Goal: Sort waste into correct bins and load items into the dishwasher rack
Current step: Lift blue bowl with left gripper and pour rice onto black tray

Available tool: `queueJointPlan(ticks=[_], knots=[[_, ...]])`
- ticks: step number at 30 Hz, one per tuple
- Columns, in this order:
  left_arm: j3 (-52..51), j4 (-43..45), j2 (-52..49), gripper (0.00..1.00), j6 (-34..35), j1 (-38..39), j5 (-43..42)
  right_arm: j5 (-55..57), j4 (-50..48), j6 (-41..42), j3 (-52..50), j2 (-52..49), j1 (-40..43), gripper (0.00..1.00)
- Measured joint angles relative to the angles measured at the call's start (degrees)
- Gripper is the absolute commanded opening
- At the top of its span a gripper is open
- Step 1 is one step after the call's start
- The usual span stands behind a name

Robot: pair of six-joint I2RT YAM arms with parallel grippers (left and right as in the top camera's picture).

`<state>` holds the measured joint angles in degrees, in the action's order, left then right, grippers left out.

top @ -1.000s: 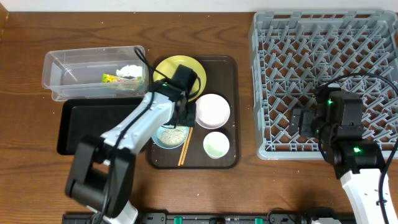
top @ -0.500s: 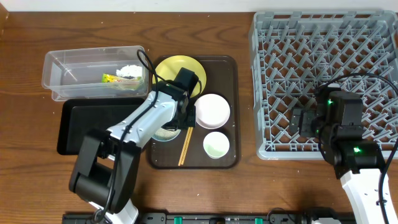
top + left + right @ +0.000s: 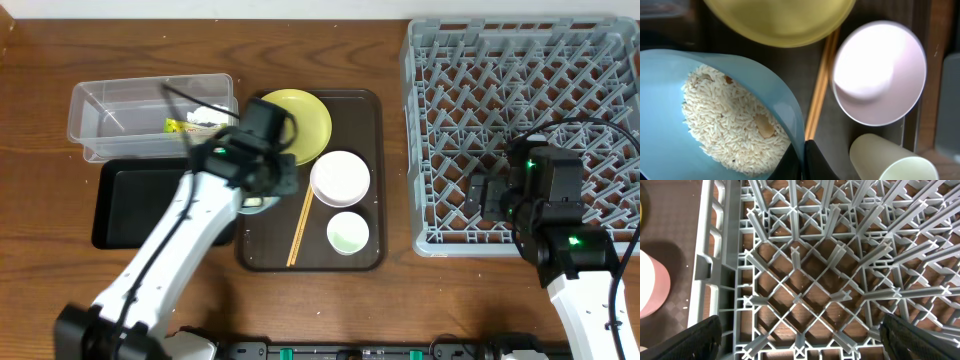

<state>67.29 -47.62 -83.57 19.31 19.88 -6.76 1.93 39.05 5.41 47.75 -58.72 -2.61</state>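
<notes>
My left gripper point(image 3: 804, 161) is shut on the rim of the light blue bowl point(image 3: 670, 100), one finger inside and one outside. The bowl holds a heap of rice grains point(image 3: 732, 120). From overhead, the left gripper point(image 3: 268, 188) and the bowl point(image 3: 256, 206) sit at the left edge of the brown serving tray point(image 3: 375, 150), mostly hidden under the wrist. The yellow plate point(image 3: 300, 122), white bowl point(image 3: 340, 178), pale cup point(image 3: 348, 232) and chopsticks point(image 3: 300, 225) lie on that tray. My right gripper point(image 3: 800, 340) stands open over the grey rack point(image 3: 520, 90), holding nothing.
The clear tub point(image 3: 110, 105) at back left holds the green-yellow wrapper point(image 3: 183, 126) and white tissue point(image 3: 206, 113). The black tray point(image 3: 130, 205) lies just in front of it, left of the brown tray. The rack fills the right side.
My left gripper has closed on the blue bowl's rim and moved left with it toward the tray's left edge. The right arm has stayed still.
</notes>
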Motion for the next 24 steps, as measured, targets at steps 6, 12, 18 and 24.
queueJointPlan(ticks=[6, 12, 18, 24], knots=[[0.1, -1.5, 0.9, 0.06, -2.4, -12.0, -7.8, 0.0, 0.1, 0.0, 0.0, 0.0, 0.0, 0.99], [0.0, -1.5, 0.1, 0.06, -10.7, -25.9, -25.0, 0.0, 0.1, 0.0, 0.0, 0.0, 0.0, 0.99], [-3.3, -1.3, -1.9, 0.06, -19.6, -38.8, -43.6, 0.0, 0.2, 0.0, 0.0, 0.0, 0.0, 0.99], [-8.3, -1.4, -9.0, 0.06, -25.9, -48.9, -60.3, 0.0, 0.2, 0.0, 0.0, 0.0, 0.0, 0.99]])
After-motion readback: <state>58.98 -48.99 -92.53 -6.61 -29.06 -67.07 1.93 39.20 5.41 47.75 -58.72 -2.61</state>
